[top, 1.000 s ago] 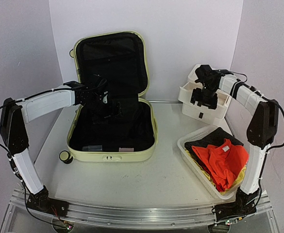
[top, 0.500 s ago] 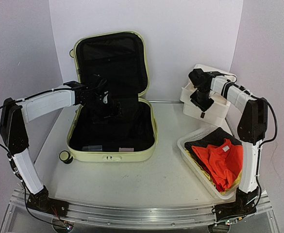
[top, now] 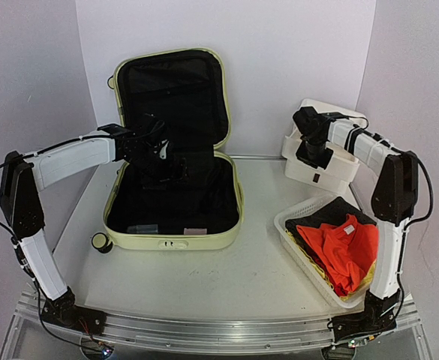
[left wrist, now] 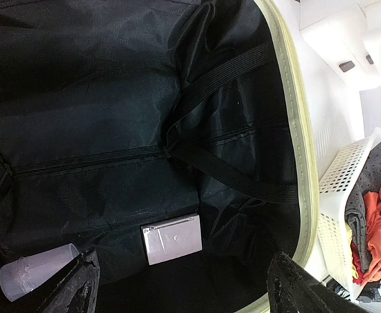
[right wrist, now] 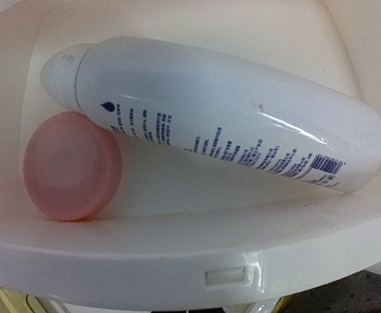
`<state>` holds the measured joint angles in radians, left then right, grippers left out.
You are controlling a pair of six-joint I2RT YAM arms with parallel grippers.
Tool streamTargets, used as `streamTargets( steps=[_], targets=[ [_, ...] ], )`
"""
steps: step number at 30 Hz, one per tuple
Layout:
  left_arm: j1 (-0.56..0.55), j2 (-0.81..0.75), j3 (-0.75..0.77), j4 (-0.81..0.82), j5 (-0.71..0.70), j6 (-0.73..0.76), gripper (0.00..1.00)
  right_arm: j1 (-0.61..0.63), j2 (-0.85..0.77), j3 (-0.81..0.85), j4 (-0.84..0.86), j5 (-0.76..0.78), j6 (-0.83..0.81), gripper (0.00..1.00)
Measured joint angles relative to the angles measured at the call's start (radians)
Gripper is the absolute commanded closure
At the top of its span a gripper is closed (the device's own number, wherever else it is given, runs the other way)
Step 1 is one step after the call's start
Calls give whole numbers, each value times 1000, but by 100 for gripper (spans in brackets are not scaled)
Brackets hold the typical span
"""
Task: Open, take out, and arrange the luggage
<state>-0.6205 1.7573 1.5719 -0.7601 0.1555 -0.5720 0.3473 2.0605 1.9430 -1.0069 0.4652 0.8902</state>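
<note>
At the table's back-left, the pale yellow-green hard-shell suitcase (top: pixel 172 241) lies open, lid upright. The left gripper (top: pixel 168 166) hovers over its black lining, jaws wide and empty. A clear plastic cup (left wrist: pixel 37 274) and a small pale rectangular box (left wrist: pixel 172 238) by its near rim are yet to come out. At the back-right corner, the white plastic drawer box (top: pixel 328 174) holds a white spray can (right wrist: pixel 210 140). The right gripper (top: pixel 314 154), spread a second ago, is now closed there.
</note>
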Motion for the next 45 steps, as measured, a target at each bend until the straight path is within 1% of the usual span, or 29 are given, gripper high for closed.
streamTargets(
  steps=[6,10,13,16,19,21,24,28,31,32,33,34,36,37,40,42,45],
  targets=[
    [0,0,6,0,1,0,9,-10,-101,-103,67,14,-154,100],
    [0,0,6,0,2,0,9,-32,-156,-127,120,11,-273,100],
    [0,0,5,0,2,0,9,-63,-170,-155,159,-40,-364,100],
    [0,-6,1,0,2,-1,9,-117,-174,-199,230,-133,-429,100],
    [0,-15,-9,0,2,-1,9,-187,-174,-211,266,-245,-469,100],
    [0,-18,-11,-2,2,-1,10,-208,-174,-209,282,-288,-479,100],
    [0,-21,-11,-2,2,-1,9,-223,-138,-170,311,-313,-482,100],
    [0,-23,-11,-2,2,-1,9,-237,-69,-102,352,-315,-483,96],
    [0,-23,-11,-2,2,-1,9,-242,-29,-82,392,-312,-482,88],
    [0,-23,-11,-2,2,-1,9,-242,-20,-82,404,-310,-481,79],
    [0,-23,-11,-2,2,-1,10,-242,-13,-81,414,-309,-480,64],
    [0,-23,-11,-2,2,-1,9,-241,-4,-80,425,-313,-487,57],
    [0,-23,-11,-2,1,-1,9,-236,12,-66,436,-332,-505,47],
    [0,-23,-11,-2,1,-1,9,-230,14,-60,438,-336,-515,44],
    [0,-23,-11,-2,1,-1,9,-220,5,-76,454,-335,-550,43],
    [0,-23,-11,-2,1,-2,9,-215,-29,-140,476,-318,-587,41],
    [0,-23,-11,-2,1,-3,9,-194,-103,-247,491,-249,-652,37]
  ],
)
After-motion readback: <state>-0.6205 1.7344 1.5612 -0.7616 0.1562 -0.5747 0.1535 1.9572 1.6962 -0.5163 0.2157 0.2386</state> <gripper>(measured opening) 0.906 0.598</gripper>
